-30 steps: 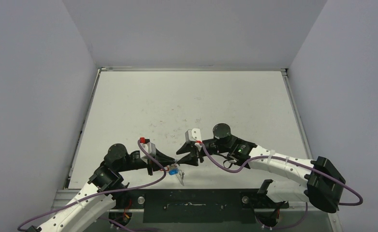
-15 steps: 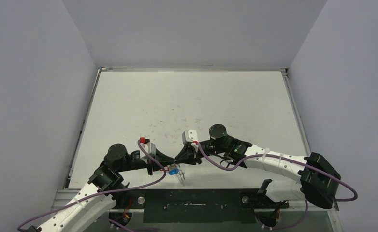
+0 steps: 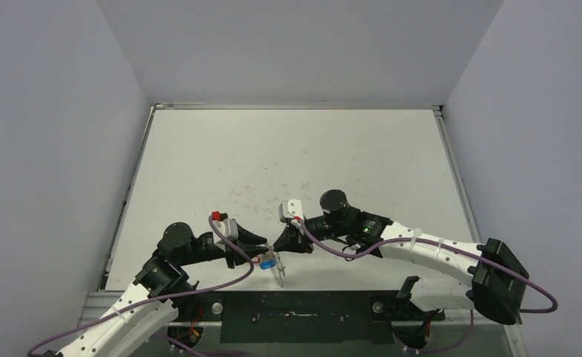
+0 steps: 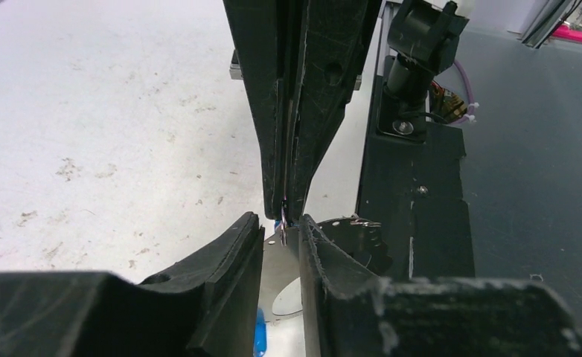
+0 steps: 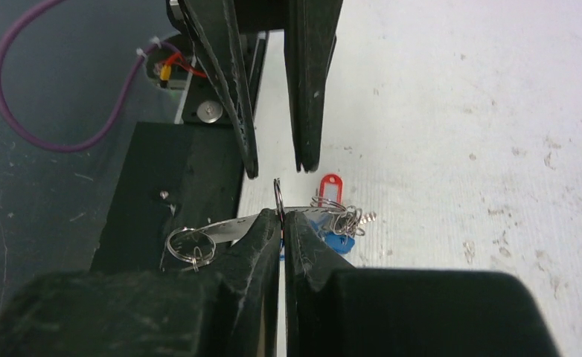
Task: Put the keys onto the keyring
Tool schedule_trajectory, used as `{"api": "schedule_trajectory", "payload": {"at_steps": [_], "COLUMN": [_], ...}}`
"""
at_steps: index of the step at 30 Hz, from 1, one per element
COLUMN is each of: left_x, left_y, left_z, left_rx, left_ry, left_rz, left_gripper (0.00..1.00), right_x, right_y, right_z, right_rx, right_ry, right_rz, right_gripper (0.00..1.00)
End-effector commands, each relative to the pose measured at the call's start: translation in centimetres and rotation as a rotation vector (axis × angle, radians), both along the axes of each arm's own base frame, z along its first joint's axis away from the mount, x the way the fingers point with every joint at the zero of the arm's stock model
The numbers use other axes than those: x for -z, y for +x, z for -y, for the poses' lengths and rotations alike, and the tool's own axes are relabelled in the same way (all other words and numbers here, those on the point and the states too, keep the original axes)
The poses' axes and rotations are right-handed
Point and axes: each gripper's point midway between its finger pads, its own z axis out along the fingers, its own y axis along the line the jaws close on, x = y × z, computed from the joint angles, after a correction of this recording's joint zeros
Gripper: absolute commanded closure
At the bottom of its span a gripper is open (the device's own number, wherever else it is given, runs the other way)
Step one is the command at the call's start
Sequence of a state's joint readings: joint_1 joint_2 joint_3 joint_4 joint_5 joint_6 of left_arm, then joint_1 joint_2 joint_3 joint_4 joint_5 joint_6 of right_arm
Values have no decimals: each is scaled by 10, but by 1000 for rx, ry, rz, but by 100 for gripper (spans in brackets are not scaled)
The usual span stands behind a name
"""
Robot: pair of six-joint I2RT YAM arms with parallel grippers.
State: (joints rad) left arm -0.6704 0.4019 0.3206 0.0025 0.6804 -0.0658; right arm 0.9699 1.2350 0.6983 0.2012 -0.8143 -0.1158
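Near the table's front edge my two grippers meet tip to tip. My right gripper (image 5: 280, 216) (image 3: 277, 244) is shut on a thin metal ring seen edge-on, the keyring (image 5: 277, 193). Below it hang the keys: a flat silver blade (image 5: 225, 227), a blue tag (image 5: 341, 243) (image 3: 271, 262), a red tag (image 5: 327, 186) and a tangle of small rings (image 5: 345, 219). My left gripper (image 4: 280, 220) (image 3: 264, 254) faces it with its jaws a little apart. The silver blade (image 4: 282, 260) shows in the gap, and the jaws do not press on it.
The black base plate (image 3: 295, 316) runs along the near edge, right under the hanging keys. The white table (image 3: 288, 163) stretches away to grey walls on three sides. Purple cables (image 3: 333, 249) loop off both wrists.
My right gripper shut on the ring. The left jaws, shut before, have parted slightly.
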Motion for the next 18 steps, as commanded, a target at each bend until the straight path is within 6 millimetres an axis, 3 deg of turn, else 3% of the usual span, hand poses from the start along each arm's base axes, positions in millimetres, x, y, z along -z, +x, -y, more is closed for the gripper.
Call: {"api": "schedule_trajectory", "payload": {"at_steps": [1, 8, 18], "left_x": [-38, -32, -34], "left_y": [6, 10, 15], "left_z": [-3, -7, 3], "left_rx": [-40, -68, -33], "left_ry": [-58, -9, -25], "left_rz": [107, 96, 126], "left_gripper": [75, 70, 71], "right_x": [-23, -23, -30], "right_y": [8, 12, 9], "right_z": [8, 23, 18], "right_rx": [50, 113, 146], "right_ry": [-86, -313, -447], "right_rz": [89, 50, -2], "right_gripper": [100, 100, 100]}}
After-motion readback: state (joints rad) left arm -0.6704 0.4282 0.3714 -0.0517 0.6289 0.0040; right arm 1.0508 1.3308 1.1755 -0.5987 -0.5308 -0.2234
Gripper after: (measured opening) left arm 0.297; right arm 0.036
